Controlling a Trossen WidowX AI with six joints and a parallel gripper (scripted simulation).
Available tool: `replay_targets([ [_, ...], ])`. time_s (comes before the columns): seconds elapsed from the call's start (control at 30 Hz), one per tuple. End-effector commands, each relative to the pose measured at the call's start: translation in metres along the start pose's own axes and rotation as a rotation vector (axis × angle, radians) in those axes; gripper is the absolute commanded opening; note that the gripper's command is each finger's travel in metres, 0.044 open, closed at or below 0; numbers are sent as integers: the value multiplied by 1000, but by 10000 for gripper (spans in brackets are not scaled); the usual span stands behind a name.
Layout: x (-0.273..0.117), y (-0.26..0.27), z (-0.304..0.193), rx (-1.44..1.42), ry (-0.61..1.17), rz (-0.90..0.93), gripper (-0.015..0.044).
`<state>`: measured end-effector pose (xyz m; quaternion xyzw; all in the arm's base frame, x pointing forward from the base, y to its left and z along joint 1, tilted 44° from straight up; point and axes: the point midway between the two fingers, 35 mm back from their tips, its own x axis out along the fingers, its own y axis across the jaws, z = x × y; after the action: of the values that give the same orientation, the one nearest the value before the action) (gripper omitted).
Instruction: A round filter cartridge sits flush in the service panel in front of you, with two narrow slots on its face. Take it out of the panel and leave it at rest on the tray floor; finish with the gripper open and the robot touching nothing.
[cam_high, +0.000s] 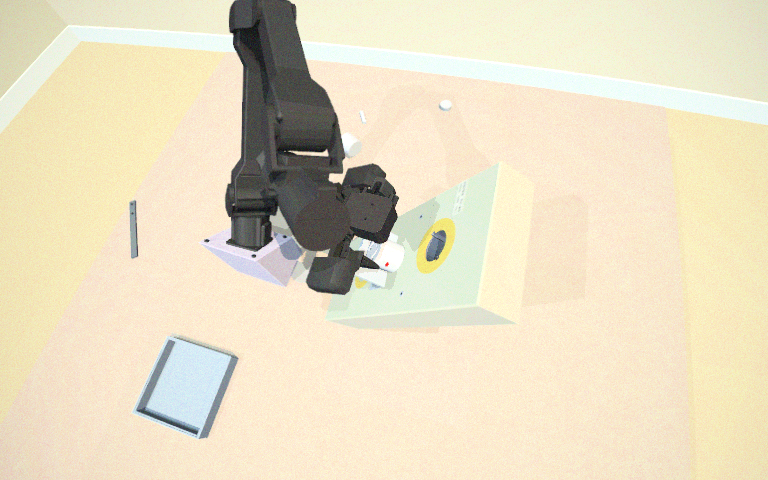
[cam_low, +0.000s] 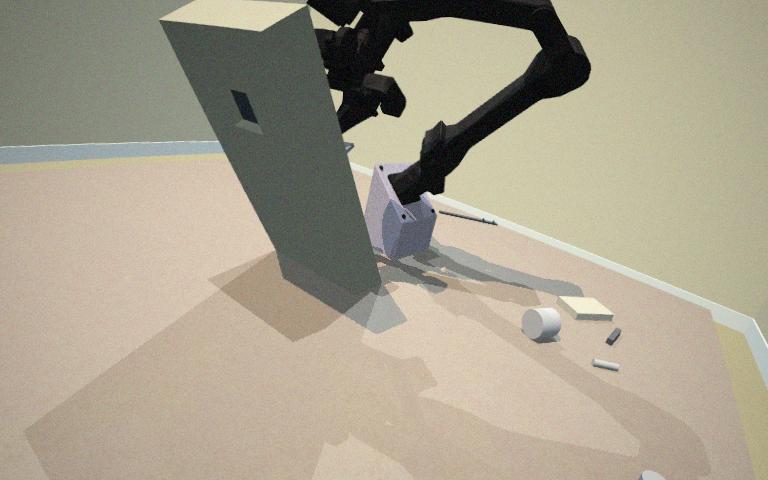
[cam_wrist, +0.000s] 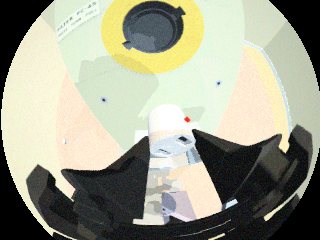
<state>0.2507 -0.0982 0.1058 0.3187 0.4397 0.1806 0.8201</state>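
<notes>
We have the gripper (cam_wrist: 175, 154) clamped across the white filter cartridge (cam_high: 387, 255), which sits out of its socket (cam_high: 436, 244), just beside the yellow ring on the service panel (cam_high: 470, 266). It looks rigid, smooth-walled and probably light; we judge a grip across the round body mid-length safest against slipping. The tray (cam_high: 148, 399) lies well apart from the panel.
</notes>
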Motion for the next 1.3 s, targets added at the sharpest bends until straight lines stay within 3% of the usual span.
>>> replay_targets([
  [0.0,-5,0,10,-6,-3,-2,0],
  [0.23,-17,-1,22,3,-4,-3,0],
  [0.8,-100,-1,25,79,-18,-5,0],
  [1.27,-91,-64,28,20,-7,-7,0],
])
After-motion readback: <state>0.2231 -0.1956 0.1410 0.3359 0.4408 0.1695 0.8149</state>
